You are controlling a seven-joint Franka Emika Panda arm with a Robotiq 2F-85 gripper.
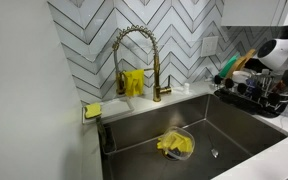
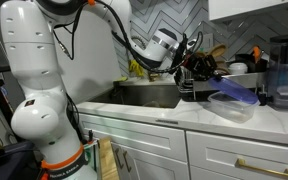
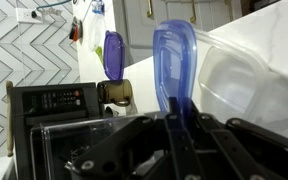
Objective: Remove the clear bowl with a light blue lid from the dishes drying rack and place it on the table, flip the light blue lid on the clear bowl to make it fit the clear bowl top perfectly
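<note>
The gripper (image 3: 174, 142) is sitting at the wrist view's bottom centre, its fingers flanking the blue lid (image 3: 174, 65); they are only slightly apart. The clear bowl (image 3: 249, 85) is sitting flat on the counter right of centre, by the rack (image 1: 239, 100). Lifting could be risking the loose lid sliding off. No writing is reading clearly.

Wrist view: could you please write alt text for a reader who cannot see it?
A light blue lid stands on edge, close to the camera, beside a clear bowl. Behind them are a purple lid, a black appliance with buttons and a chevron-tiled wall.
</note>
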